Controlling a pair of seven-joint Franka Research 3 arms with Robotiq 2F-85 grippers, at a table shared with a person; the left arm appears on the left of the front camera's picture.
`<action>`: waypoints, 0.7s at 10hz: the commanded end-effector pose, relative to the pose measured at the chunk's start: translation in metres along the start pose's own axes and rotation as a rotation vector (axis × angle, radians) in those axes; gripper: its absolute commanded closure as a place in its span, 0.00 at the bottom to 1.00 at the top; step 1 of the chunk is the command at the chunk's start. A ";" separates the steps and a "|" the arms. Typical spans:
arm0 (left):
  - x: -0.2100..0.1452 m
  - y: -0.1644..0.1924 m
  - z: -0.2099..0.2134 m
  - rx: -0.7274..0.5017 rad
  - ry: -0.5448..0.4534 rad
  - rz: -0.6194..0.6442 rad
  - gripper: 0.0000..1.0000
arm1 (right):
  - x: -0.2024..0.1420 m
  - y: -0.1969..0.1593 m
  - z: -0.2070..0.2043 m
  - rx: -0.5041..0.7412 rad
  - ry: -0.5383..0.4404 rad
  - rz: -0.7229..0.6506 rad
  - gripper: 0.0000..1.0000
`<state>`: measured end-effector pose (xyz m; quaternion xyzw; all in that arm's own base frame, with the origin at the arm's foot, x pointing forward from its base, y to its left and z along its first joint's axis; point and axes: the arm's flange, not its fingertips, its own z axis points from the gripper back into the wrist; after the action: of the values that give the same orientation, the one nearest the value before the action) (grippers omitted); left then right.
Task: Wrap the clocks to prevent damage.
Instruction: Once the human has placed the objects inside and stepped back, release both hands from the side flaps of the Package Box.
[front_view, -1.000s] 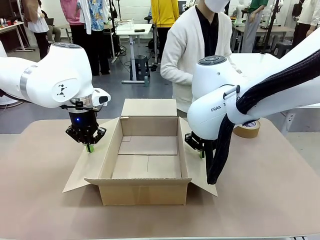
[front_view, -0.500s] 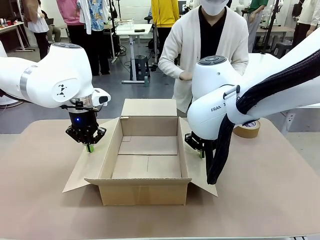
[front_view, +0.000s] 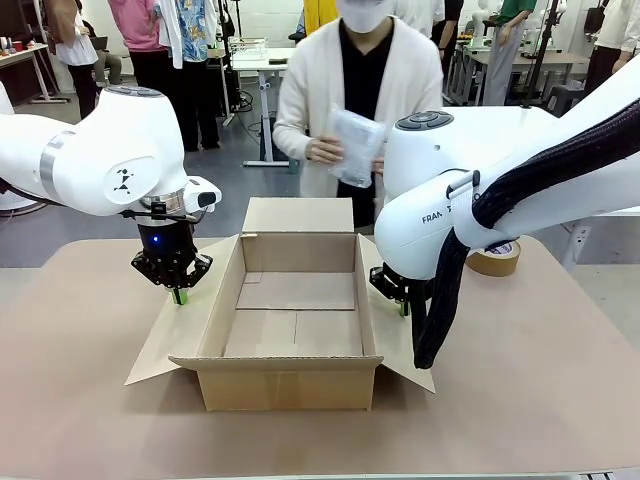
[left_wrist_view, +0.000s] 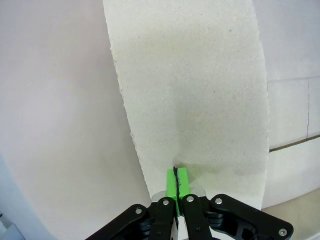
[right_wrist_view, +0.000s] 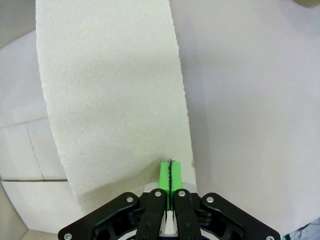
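Front: we see the left gripper (front_view: 177, 292) and right gripper (front_view: 403, 306) pin the box (front_view: 290, 386) open for the wrapped bundle (front_view: 355, 146) held by the person beyond. Left wrist: jaws clenched, pressing the left flap (left_wrist_view: 200, 100). Right wrist: likewise, the right flap (right_wrist_view: 110, 100).

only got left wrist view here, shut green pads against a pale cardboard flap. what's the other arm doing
Observer: The right tool is shut as well, its tip down on the right flap, mirroring the left tool on the left flap.
Operator: anything inside
Observer: No, the cardboard box is open and its floor is bare.
Operator: anyone opposite me
Observer: A person stands at the far side holding a clear-wrapped bundle up behind the box; I can't tell what is inside it.
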<state>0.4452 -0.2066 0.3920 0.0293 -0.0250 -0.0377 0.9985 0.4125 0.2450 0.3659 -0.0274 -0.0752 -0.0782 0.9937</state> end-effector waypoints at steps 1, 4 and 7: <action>0.000 0.000 -0.001 0.007 -0.001 -0.004 1.00 | -0.001 0.002 -0.003 -0.002 0.006 0.000 0.99; 0.000 0.000 -0.001 0.007 -0.001 -0.004 1.00 | -0.001 0.002 -0.003 -0.002 0.006 0.000 0.99; 0.000 0.000 -0.001 0.007 -0.001 -0.004 1.00 | -0.001 0.002 -0.003 -0.002 0.006 0.000 0.99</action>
<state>0.4452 -0.2066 0.3920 0.0293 -0.0250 -0.0377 0.9985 0.4125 0.2450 0.3659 -0.0274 -0.0752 -0.0782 0.9937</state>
